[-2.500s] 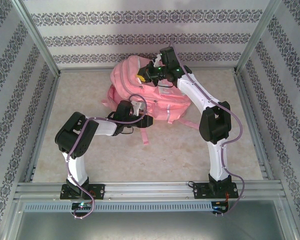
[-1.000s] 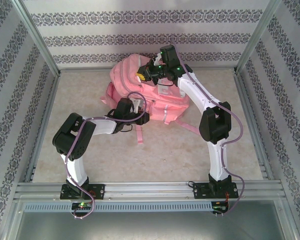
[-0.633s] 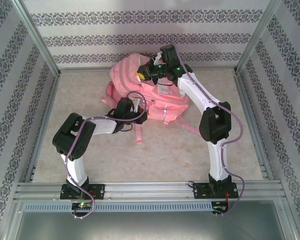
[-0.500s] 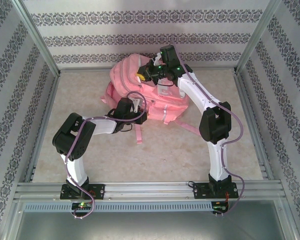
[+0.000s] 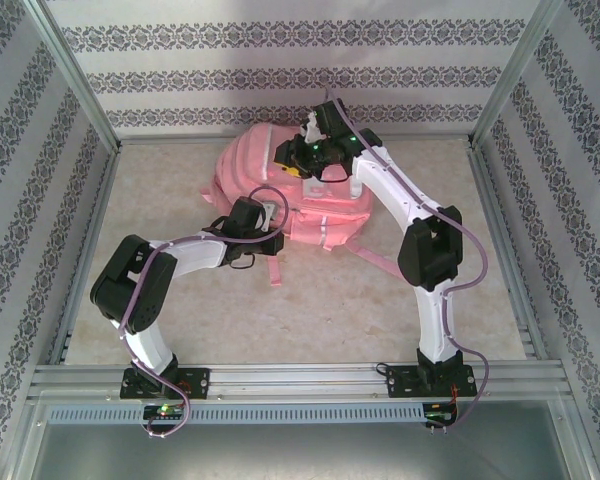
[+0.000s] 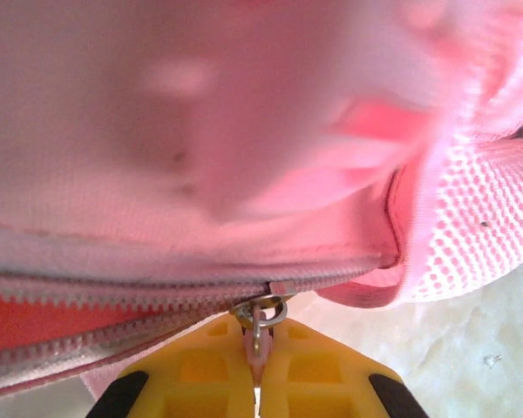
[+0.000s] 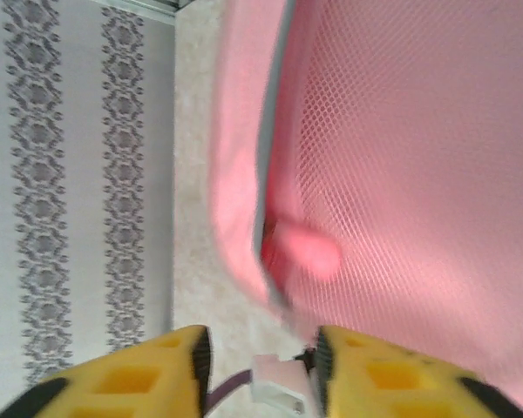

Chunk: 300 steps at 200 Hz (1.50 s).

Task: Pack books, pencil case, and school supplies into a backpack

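Pale marbled tabletop (image 5: 320, 320) carries the pink backpack (image 5: 245, 168), which lies at the far middle, close to the patterned back wall (image 5: 280, 60). At its near left edge my left pincer (image 6: 257, 387) is pressed together on the zipper pull (image 6: 258, 331), right at the slider on the zip (image 6: 113, 292). At the backpack's far top my right pincer (image 7: 263, 366) stands spread beside pink mesh, with nothing in the gap.

Top camera looks down from behind on the beige counter (image 5: 330, 300); both wrist cameras press close to the large pink fabric backpack (image 5: 250, 170) all share.
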### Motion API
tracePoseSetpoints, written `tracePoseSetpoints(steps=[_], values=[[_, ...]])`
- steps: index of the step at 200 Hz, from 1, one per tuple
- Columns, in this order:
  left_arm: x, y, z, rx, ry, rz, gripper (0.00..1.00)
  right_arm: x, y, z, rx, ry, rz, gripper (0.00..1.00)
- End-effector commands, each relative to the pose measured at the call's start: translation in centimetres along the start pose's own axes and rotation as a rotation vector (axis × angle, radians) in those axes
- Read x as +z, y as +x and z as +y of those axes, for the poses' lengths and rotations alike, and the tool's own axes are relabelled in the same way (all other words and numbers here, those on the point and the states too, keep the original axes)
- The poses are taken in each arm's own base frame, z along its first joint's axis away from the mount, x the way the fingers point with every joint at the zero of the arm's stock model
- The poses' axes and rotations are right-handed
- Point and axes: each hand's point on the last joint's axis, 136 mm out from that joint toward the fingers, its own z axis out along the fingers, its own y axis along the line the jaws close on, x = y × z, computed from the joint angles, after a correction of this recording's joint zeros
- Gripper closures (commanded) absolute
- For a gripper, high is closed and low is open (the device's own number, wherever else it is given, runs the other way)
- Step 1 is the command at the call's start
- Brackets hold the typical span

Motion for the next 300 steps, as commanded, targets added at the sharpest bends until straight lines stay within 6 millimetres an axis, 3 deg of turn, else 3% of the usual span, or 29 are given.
tracePoseSetpoints(steps=[1,29,54,65,94,108,130,155,235,251,300], values=[[-1.2,-0.4,0.4,-0.039,-0.034,-0.003,1.00,-3.0,-0.1,0.0,-0.110,0.111,-0.085,0.53],[-1.2,0.2,0.1,-0.065,-0.015,0.021,1.00,-6.7,-0.5,-0.5,-0.155,0.228,-0.215,0.43],[-1.6,-0.2,-0.6,-0.070,0.003,0.040,1.00,-9.7,0.7,-1.8,-0.050,0.239,-0.336,0.47],[-1.8,-0.5,-1.0,-0.067,0.009,0.048,1.00,-9.8,2.2,-3.4,0.051,0.237,-0.343,0.53],[-1.7,-0.8,-0.9,-0.054,-0.010,0.072,1.00,-7.5,7.7,-8.7,0.325,0.201,-0.326,0.63],[-1.6,-0.8,-0.8,-0.046,-0.017,0.081,1.00,-5.8,10.0,-10.5,0.421,0.174,-0.300,0.59],[-1.3,-0.9,-0.8,-0.042,-0.023,0.091,1.00,-3.4,11.7,-11.5,0.508,0.134,-0.277,0.49],[-1.0,-0.9,-0.8,-0.040,-0.021,0.102,1.00,-1.4,12.0,-12.3,0.569,0.133,-0.268,0.33],[-0.9,-1.0,-1.1,-0.051,-0.006,0.105,1.00,1.0,10.4,-15.9,0.672,0.152,-0.393,0.32],[-0.9,-0.9,-0.9,-0.051,-0.009,0.110,1.00,1.6,10.7,-16.8,0.684,0.179,-0.394,0.37],[-0.5,-0.2,-0.2,-0.054,-0.035,0.122,1.00,0.8,11.2,-19.8,0.665,0.328,-0.439,0.73]])
